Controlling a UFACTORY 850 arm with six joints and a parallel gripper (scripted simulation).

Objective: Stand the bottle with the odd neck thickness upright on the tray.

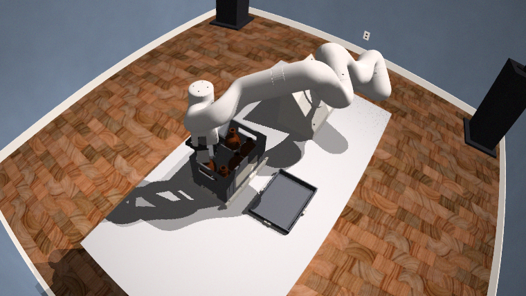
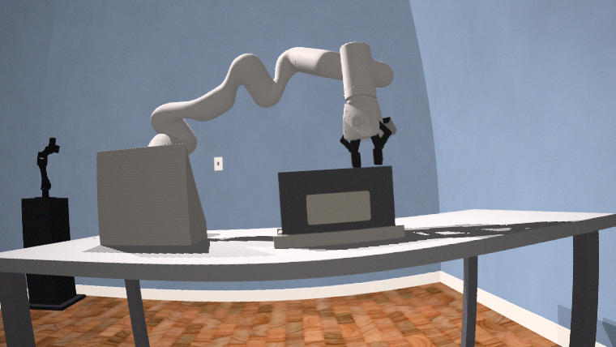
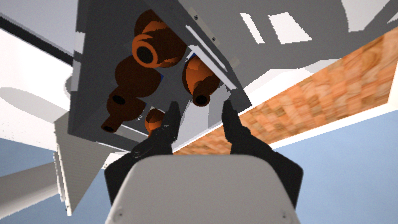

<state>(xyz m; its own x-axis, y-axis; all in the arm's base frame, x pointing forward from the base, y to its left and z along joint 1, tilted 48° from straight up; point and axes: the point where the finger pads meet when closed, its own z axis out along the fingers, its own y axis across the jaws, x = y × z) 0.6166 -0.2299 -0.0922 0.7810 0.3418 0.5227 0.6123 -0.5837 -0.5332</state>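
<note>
My gripper [image 2: 367, 164] [image 3: 200, 108] is open and empty, pointing down at about the height of the crate's rim. The black crate [image 1: 205, 185] [image 2: 293, 207] [image 3: 89, 100] holds five brown bottles. The bottle nearest the fingers [image 1: 210, 166] [image 3: 197, 77] has its mouth just ahead of the gap between the fingertips in the wrist view. The other bottles are a corner one [image 1: 223, 171] [image 3: 162, 47], two dark shaded ones [image 1: 247, 146] [image 3: 137, 77] and one at the robot's end [image 1: 232, 140] [image 3: 153, 119]. Neck widths cannot be compared reliably. The tray [image 1: 286, 200] lies flat and bears no bottle.
A pale ledge [image 2: 340, 237] runs along the foot of the crate. The robot's grey base block [image 2: 144, 198] stands beyond one end of the crate. The crate's walls and slotted ends rise around the bottles. The white table [image 1: 205, 257] carries everything.
</note>
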